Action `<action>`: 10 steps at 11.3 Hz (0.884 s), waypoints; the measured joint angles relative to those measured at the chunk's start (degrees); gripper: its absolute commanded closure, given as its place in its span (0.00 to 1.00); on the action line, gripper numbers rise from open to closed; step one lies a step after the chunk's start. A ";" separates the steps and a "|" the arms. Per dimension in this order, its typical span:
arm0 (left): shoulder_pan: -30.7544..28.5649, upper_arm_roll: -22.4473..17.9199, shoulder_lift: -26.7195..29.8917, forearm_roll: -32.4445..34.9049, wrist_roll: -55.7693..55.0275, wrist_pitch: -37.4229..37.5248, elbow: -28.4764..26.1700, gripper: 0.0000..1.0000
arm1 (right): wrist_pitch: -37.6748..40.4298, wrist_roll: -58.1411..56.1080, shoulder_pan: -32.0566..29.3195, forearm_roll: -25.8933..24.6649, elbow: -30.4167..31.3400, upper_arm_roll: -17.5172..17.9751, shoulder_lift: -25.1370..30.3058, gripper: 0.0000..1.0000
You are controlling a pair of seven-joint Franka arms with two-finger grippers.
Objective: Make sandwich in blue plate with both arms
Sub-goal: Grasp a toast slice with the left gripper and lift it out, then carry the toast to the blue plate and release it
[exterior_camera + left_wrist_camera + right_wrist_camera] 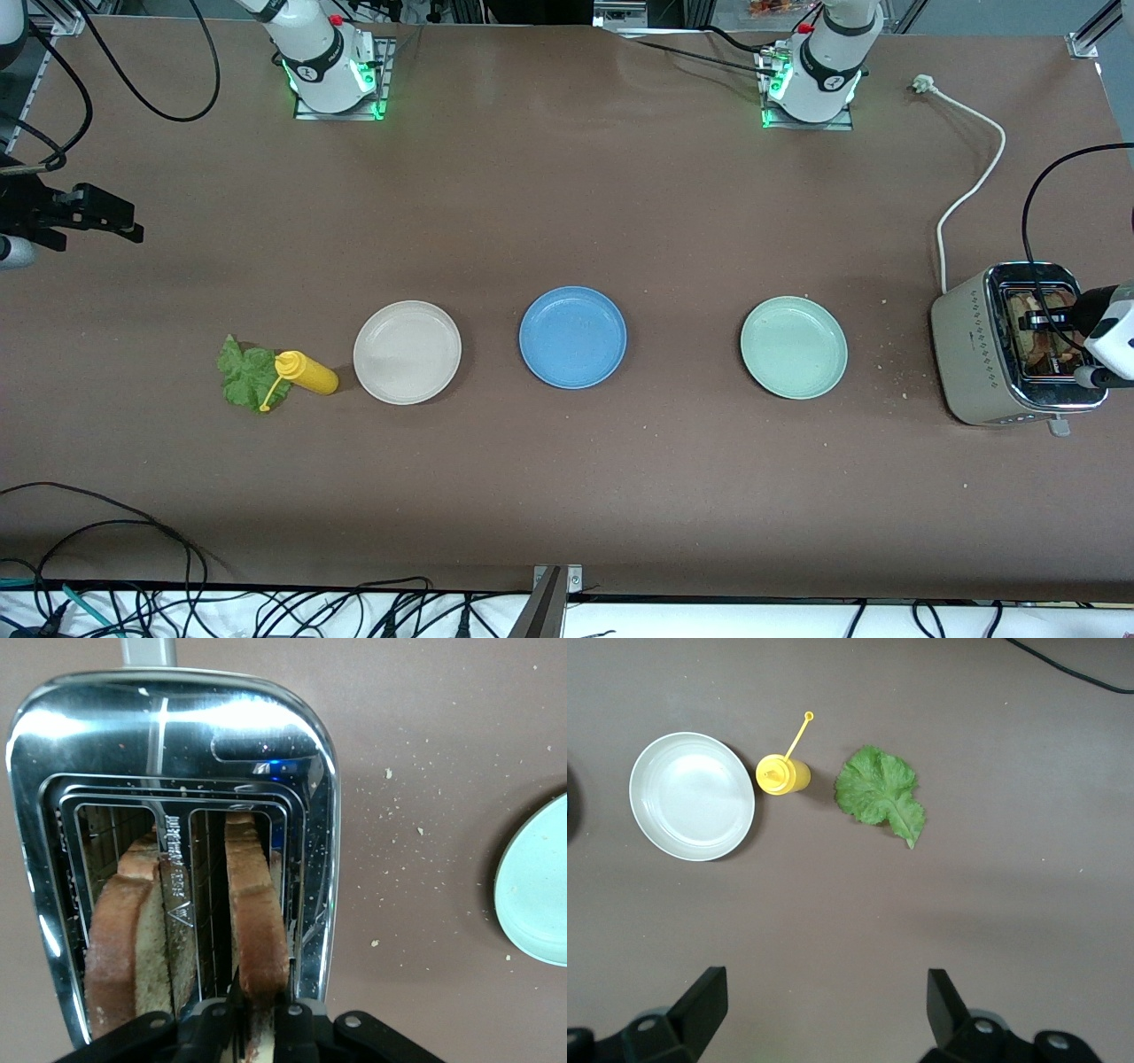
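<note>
We see left hand [252, 1014] pinching a bread slice [255, 912] in the toaster [983, 354]; right hand [824, 1010] wide, waiting above tabletop [567, 496], at lettuce's [244, 377] ten o'clock.

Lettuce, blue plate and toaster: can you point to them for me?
Lettuce [881, 796], right wrist view, middle of the leaf.
Blue plate [572, 337], front view, its bare middle.
Toaster [177, 718], left wrist view, shiny top by the slots.

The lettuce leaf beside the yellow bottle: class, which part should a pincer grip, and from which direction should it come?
Probably come straight down from above and pinch a ruffled edge of the lettuce leaf on the side away from the yellow bottle. The leaf lies flat on the table, so only a raised frill offers purchase, and the bottle crowds its other side. The open right pincer hangs above the table near it.
</note>
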State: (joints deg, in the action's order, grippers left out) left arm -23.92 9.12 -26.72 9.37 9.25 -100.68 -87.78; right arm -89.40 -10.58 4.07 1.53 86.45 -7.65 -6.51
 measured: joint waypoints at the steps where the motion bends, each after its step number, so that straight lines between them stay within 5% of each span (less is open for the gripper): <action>1: 0.12 0.24 0.06 0.01 0.00 1.15 0.49 1.00 | 0.00 0.00 0.00 0.00 0.00 0.00 0.00 0.00; 10: 10.86 5.44 5.97 5.78 0.33 17.55 9.71 1.00 | 0.00 0.00 -0.02 0.06 0.00 -0.03 0.00 0.00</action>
State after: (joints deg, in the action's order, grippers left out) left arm -13.06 14.56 -20.75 15.15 9.58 -83.13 -78.07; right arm -89.40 -10.58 4.05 1.59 86.44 -7.68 -6.51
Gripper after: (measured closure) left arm 0.907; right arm 0.000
